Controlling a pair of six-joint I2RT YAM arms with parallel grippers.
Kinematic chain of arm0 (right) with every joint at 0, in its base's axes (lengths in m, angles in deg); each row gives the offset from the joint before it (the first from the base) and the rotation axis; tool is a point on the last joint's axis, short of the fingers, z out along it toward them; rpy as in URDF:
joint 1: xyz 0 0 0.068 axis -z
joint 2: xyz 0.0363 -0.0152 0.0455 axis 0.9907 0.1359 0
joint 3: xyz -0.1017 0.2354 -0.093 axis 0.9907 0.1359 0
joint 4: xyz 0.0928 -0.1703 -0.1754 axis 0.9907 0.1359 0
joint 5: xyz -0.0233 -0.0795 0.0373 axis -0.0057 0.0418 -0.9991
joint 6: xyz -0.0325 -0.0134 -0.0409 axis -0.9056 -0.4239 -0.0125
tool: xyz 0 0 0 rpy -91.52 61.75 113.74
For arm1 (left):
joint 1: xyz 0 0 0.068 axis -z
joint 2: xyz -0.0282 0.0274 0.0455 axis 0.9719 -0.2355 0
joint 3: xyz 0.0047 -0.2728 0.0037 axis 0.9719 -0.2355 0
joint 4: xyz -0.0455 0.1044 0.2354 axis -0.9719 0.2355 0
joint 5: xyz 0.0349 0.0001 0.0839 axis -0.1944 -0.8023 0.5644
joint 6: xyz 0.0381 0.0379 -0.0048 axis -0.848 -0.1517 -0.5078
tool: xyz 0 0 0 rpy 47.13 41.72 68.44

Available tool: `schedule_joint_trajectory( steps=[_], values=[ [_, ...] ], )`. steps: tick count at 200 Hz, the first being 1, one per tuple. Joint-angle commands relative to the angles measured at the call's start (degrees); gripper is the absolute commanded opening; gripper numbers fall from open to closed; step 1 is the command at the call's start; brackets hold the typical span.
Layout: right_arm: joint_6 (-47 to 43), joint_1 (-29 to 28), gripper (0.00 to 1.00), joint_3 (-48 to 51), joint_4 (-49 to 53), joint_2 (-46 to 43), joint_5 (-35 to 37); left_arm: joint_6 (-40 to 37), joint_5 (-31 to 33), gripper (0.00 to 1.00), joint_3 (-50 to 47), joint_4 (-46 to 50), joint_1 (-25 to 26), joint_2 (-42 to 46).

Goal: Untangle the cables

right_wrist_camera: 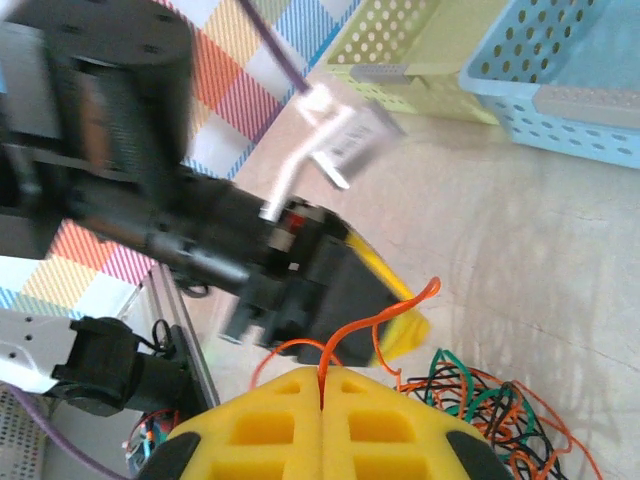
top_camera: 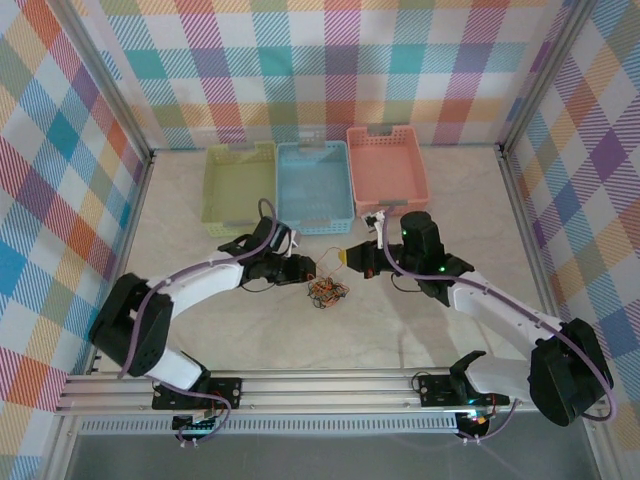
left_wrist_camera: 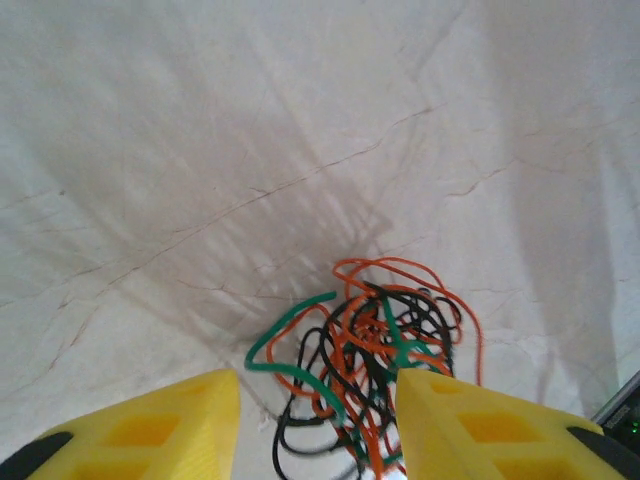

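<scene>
Two robot arms are sharing a pale, marble-patterned desk point(top_camera: 330, 345) inside checked walls point(top_camera: 300, 60), and the job of untangling the cables is looking barely begun. The left arm point(top_camera: 195, 285) and the right arm point(top_camera: 495, 305) are leaning in from the near edge, their tips facing each other just in front of three plastic baskets lined up at the back: a yellow-green basket point(top_camera: 240, 148), a blue basket point(top_camera: 313, 146) and a pink basket point(top_camera: 388, 170). No freed cable is showing in any of them from above.

The left jaws are standing apart, released and gripping nothing. They are hovering low over the desk, with the knot lying between and just beyond the two yellow fingers point(left_wrist_camera: 150, 430). The right jaws are clenched tight, pinching one orange-red cable point(right_wrist_camera: 345, 327) that is arching up out of the seam between them.

The cables point(top_camera: 327, 292) are lying in one small knot on the desk between the two arms, on the near side of the blue basket. Seen from the left wrist, orange-red, black and green strands point(left_wrist_camera: 290, 335) are looping through one another. On this evidence only a first strand is being singled out. The knot is looking whole, and separating every cable is the work remaining.
</scene>
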Motion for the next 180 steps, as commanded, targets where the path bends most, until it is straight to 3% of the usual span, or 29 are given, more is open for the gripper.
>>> schedule_joint_trajectory(
  steps=[1,35,67,128,180],
  values=[
    [-1.4,0.3,0.0,1.3,-5.5,-2.1,2.5,-1.4,5.1,0.49,0.1,6.7,0.7,8.0],
    [-0.9,0.3,0.0,2.4,-6.5,-2.7,3.8,-2.9,9.1,0.5,0.8,12.9,0.7,19.4],
    [0.5,0.3,0.0,2.5,-7.8,-2.1,2.6,-4.3,1.8,0.63,-0.2,8.8,1.1,26.2],
    [0.7,0.4,0.0,3.1,-8.9,-2.5,2.0,7.7,-1.7,0.67,-3.5,0.8,5.6,21.7],
    [0.5,0.4,0.0,3.3,-9.5,-2.0,1.4,12.1,3.8,0.65,-2.7,-4.1,12.9,14.7]
  ],
)
